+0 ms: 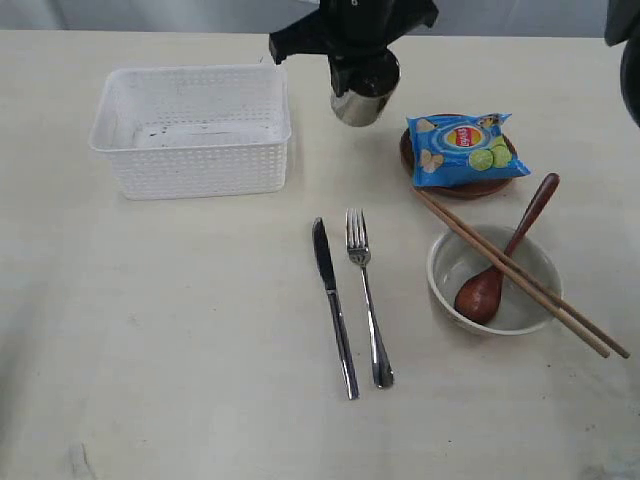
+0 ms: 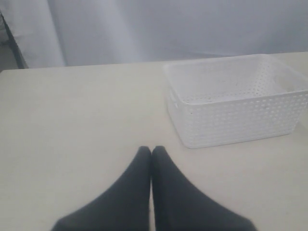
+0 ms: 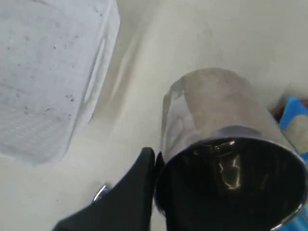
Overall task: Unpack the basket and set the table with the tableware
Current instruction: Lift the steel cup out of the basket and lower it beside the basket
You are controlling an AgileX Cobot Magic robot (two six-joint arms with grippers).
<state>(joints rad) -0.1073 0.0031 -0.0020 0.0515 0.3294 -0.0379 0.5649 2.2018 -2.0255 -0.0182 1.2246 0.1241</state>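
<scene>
My right gripper (image 1: 356, 72) is shut on the steel cup (image 1: 360, 100), which hangs tilted just above the table (image 1: 180, 330) between the basket and the plate. In the right wrist view one finger presses the cup's (image 3: 211, 106) outer wall at the rim and the other is hidden inside. The white basket (image 1: 200, 170) looks empty. Knife (image 1: 333, 305) and fork (image 1: 367, 300) lie side by side at the centre. The cream bowl (image 1: 445, 300) holds the dark spoon (image 1: 480, 293), with the chopsticks (image 1: 580, 325) laid across its rim. My left gripper (image 2: 151, 151) is shut, empty, held well above the table.
A blue chip bag (image 1: 462, 147) lies on the round brown plate (image 1: 470, 188), just right of the cup. A dark arm part (image 1: 628, 60) shows at the top right corner. A grey curtain (image 2: 168, 29) hangs behind the table's far edge.
</scene>
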